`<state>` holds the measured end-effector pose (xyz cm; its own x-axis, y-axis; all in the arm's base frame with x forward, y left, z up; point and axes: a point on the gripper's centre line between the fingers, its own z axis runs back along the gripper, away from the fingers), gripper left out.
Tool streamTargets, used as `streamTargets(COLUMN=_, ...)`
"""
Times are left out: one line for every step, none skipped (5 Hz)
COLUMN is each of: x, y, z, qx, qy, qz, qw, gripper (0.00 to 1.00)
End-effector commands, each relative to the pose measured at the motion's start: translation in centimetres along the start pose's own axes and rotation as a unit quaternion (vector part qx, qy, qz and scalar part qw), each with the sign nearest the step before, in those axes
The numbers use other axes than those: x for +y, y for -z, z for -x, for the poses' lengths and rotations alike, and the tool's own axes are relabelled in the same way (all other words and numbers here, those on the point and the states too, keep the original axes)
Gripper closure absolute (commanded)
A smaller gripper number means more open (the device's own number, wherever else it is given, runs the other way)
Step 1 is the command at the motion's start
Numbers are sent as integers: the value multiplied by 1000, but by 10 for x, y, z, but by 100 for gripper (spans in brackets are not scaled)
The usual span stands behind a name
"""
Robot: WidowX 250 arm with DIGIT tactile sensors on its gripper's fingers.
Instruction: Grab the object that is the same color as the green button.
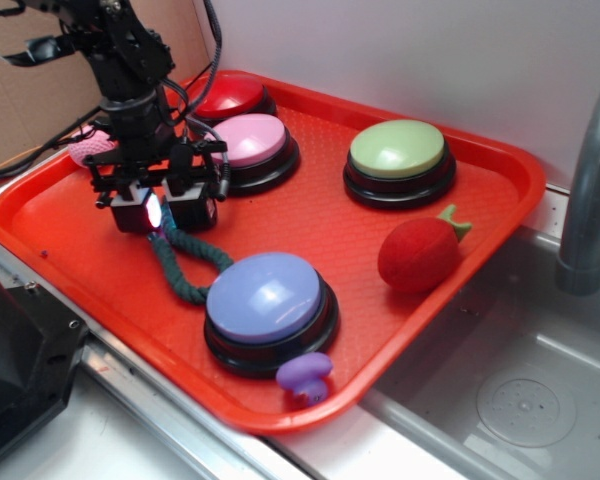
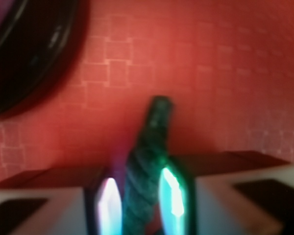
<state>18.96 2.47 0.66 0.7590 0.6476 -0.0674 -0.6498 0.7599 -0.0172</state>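
The object, a dark green twisted rope (image 1: pixel 183 278), lies curved on the red tray (image 1: pixel 70 240) just left of the lavender button. My gripper (image 1: pixel 165 214) stands over the rope's far end, jaws pointing down. In the wrist view the rope (image 2: pixel 151 147) runs up between the two glowing fingers, and my gripper (image 2: pixel 142 200) is shut on it, both pads against its sides. The rope's free tip points away over the tray floor. The pale green button (image 1: pixel 397 150) sits at the tray's back right, well away from the gripper.
A lavender button (image 1: pixel 265 298), a pink button (image 1: pixel 252 140) and a red button (image 1: pixel 227 95) share the tray. A red strawberry toy (image 1: pixel 420 254) and a small purple mushroom (image 1: pixel 305 376) lie near its front. A faucet (image 1: pixel 590 190) and sink are right.
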Motion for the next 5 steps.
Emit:
streamTargets(x=15, y=-59, z=9, qx=-17, qy=125, qz=73, qw=989, gripper=100)
streamTargets(x=36, y=-106, z=13, qx=-64, qy=194, qz=134, qw=970, gripper=100)
streamTargets(x=43, y=-155, z=16, qx=-92, qy=238, qz=138, qw=957, gripper=100)
streamTargets(x=25, y=-205, z=22, qx=-98, qy=237, qz=121, qw=959, gripper=100)
streamTargets(x=0, y=-253, z=33, qx=-121, qy=257, qz=85, qw=955, gripper=100)
